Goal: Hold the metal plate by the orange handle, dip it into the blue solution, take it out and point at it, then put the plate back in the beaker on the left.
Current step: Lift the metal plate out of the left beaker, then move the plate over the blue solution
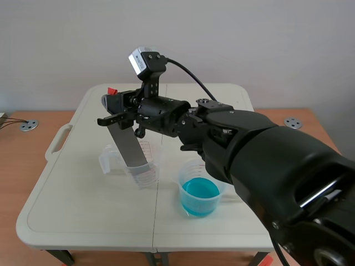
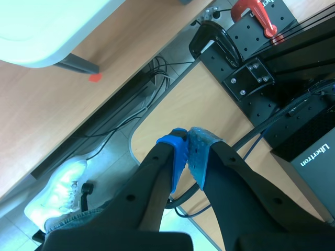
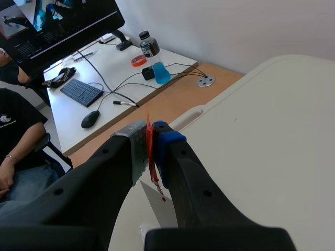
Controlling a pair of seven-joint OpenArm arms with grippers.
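Note:
My right gripper [image 1: 115, 105] is shut on the orange handle [image 1: 111, 91] of the grey metal plate [image 1: 131, 145]. The plate hangs tilted, and its lower end seems to sit inside the clear beaker [image 1: 128, 167] on the left. The beaker of blue solution [image 1: 199, 195] stands to the right of it, apart from the plate. In the right wrist view the thin orange handle [image 3: 149, 137] is pinched between the pads of my right gripper [image 3: 150, 142], with the plate [image 3: 159, 208] below. My left gripper [image 2: 187, 150] is shut on nothing, off the table, facing the floor.
The white folding table [image 1: 83, 210] carries both beakers. Beyond its left side a person [image 3: 15, 130] sits at a desk with a keyboard [image 3: 82, 92] and mouse. Below the left gripper are black equipment [image 2: 261, 68], cables and a white shoe [image 2: 60, 188].

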